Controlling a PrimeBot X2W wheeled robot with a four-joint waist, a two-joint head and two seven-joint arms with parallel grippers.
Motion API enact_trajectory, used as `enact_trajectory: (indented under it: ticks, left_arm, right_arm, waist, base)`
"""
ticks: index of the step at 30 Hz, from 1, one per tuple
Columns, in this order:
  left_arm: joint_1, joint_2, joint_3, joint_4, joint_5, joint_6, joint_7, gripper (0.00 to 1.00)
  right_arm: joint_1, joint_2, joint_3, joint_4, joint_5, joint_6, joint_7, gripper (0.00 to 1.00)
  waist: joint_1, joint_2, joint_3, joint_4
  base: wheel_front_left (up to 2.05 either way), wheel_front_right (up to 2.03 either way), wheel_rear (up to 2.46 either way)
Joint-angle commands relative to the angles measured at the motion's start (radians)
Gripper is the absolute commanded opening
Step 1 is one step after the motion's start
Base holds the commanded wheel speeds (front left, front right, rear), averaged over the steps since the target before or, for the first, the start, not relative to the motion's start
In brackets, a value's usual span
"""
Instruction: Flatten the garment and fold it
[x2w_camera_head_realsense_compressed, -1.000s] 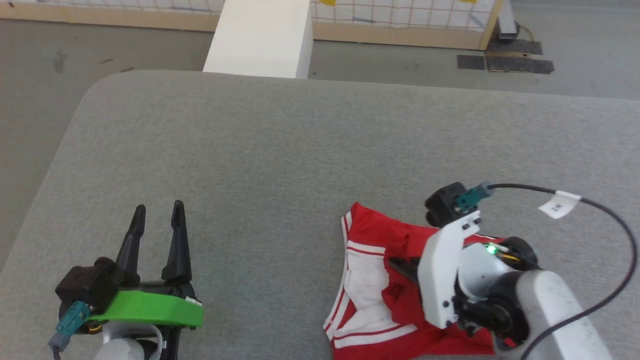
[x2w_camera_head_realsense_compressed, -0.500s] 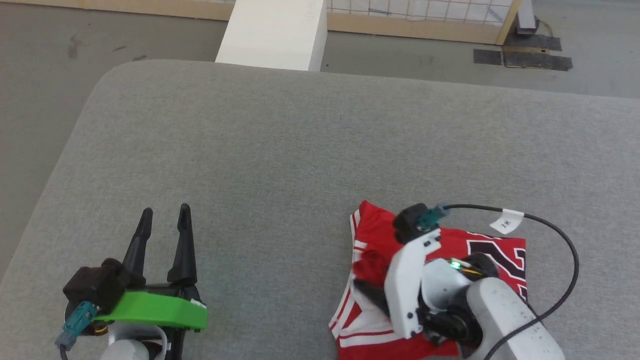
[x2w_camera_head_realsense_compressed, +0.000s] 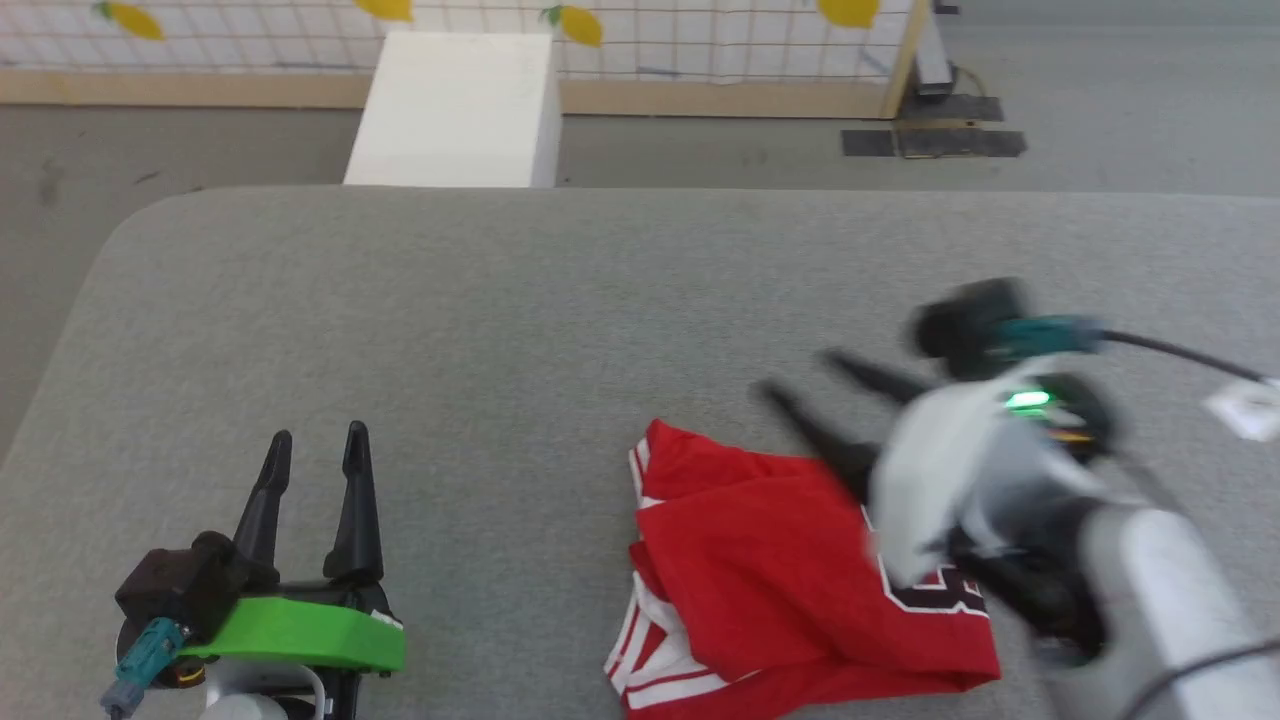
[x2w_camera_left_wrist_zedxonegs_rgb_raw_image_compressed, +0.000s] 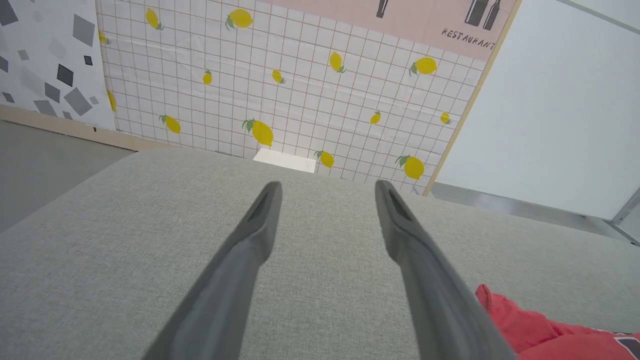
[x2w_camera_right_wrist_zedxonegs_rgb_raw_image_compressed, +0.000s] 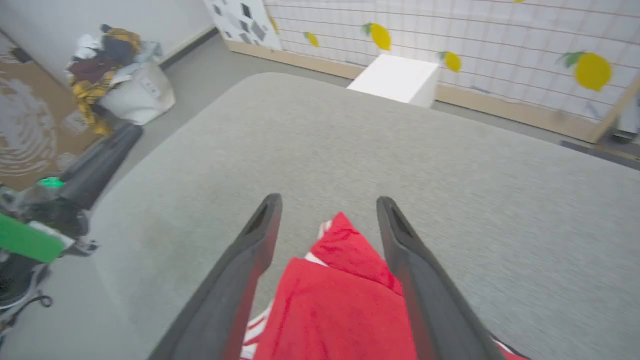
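**Red shirt lies loose on the desk, both jaws released**

The garment (x2w_camera_head_realsense_compressed: 770, 560) lies on the grey desk (x2w_camera_head_realsense_compressed: 500, 320), toward its near edge and right of the middle. It is folded over itself into an uneven bundle, not spread flat. A plain red panel covers the top. White cloth with red stripes shows along the near-left edge, and part of a black-and-white number print shows at the right, half hidden by the right arm. Its long axis runs diagonally, from a pointed red corner at the far left to a blunter end at the near right. In the right wrist view that corner (x2w_camera_right_wrist_zedxonegs_rgb_raw_image_compressed: 345, 235) points away toward the far side of the desk.

The right jaws stand wide apart and hold nothing. Their fingers (x2w_camera_head_realsense_compressed: 812, 430) are blurred in the head view. They slant toward the far left, over the far-right edge of the shirt; they are raised clear of the cloth. From the right wrist, the two fingers (x2w_camera_right_wrist_zedxonegs_rgb_raw_image_compressed: 250, 260) frame the red cloth beneath them.

The left jaws are likewise released and empty. They sit at the near left, with the fingers (x2w_camera_head_realsense_compressed: 352, 500) pointing toward the far side, well apart from the shirt. The left wrist view catches a red edge (x2w_camera_left_wrist_zedxonegs_rgb_raw_image_compressed: 525, 330) at its lower right.

A white box (x2w_camera_head_realsense_compressed: 455, 110) stands on the floor beyond the desk.
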Motion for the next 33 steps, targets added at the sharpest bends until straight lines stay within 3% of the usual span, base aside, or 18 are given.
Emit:
enact_trajectory:
  ticks: [1,4,8,12,23,24,25,26,29,31,32,33]
  left_arm:
    - [0.007,0.007,0.002,-0.006,0.004,0.006,-0.002,1.0]
    - [0.004,0.008,-0.001,-0.013,0.009,0.008,-0.002,1.0]
    - [0.001,0.01,0.001,-0.018,0.012,0.011,-0.003,1.0]
    - [-0.007,0.005,-0.009,-0.016,0.012,0.009,-0.003,1.0]
    - [-0.019,0.008,-0.016,-0.005,0.01,0.004,-0.004,1.0]
    - [-0.02,0.009,-0.017,-0.004,0.01,0.003,-0.004,1.0]
    - [-0.019,0.01,-0.016,-0.004,0.01,0.004,-0.004,1.0]
    - [-0.018,0.011,-0.016,-0.004,0.01,0.004,-0.004,1.0]
    - [-0.012,0.013,-0.012,-0.012,0.014,0.011,-0.004,1.0]
    - [-0.012,0.009,-0.009,-0.034,0.025,0.02,-0.004,1.0]
    - [-0.011,0.006,0.0,-0.041,0.03,0.026,-0.004,1.0]
    - [-0.012,0.003,0.007,-0.047,0.031,0.029,-0.004,1.0]
  right_arm:
    - [0.036,-0.019,-0.043,-0.014,-0.045,-0.002,-0.006,1.0]
    - [0.104,-0.038,-0.151,-0.03,-0.151,-0.002,0.005,1.0]
    - [0.193,-0.037,-0.213,-0.006,-0.232,-0.002,0.055,1.0]
    - [0.25,-0.017,-0.201,0.085,-0.281,-0.002,0.093,1.0]
    - [0.223,0.002,-0.172,0.272,-0.315,-0.002,0.088,1.0]
    - [0.219,-0.002,-0.169,0.279,-0.314,-0.002,0.088,0.29]
    - [0.213,-0.006,-0.167,0.281,-0.309,-0.002,0.081,0.08]
    - [0.207,-0.012,-0.162,0.281,-0.3,-0.002,0.078,0.0]
    - [0.184,-0.045,-0.137,0.266,-0.278,-0.002,0.076,0.0]
    - [0.114,-0.156,-0.08,0.201,-0.262,-0.002,0.094,0.0]
    - [0.063,-0.233,-0.03,0.183,-0.252,-0.002,0.116,0.0]
    - [0.039,-0.262,-0.014,0.18,-0.248,-0.002,0.118,0.0]
  waist:
    - [0.0,0.0,-0.011,-0.032]
    - [0.0,0.0,-0.004,-0.046]
    - [0.0,0.0,0.008,-0.057]
    - [0.0,0.0,0.031,-0.051]
    - [0.0,0.0,0.051,-0.014]
    - [0.0,0.0,0.05,-0.013]
    - [0.0,0.0,0.05,-0.013]
    - [0.0,0.0,0.05,-0.015]
    - [0.0,0.0,0.055,-0.04]
    - [0.0,0.0,0.09,-0.139]
    - [0.0,0.0,0.107,-0.226]
    - [0.0,0.0,0.115,-0.261]
  base:
    - [0.0,0.0,0.0]
    - [0.0,0.0,0.0]
    - [0.0,0.0,0.0]
    - [0.0,0.0,0.0]
    - [0.0,0.0,0.0]
    - [0.0,0.0,0.0]
    - [0.0,0.0,0.0]
    - [0.0,0.0,0.0]
    - [0.0,0.0,0.0]
    - [0.0,0.0,0.0]
    - [0.0,0.0,0.0]
    - [0.0,0.0,0.0]
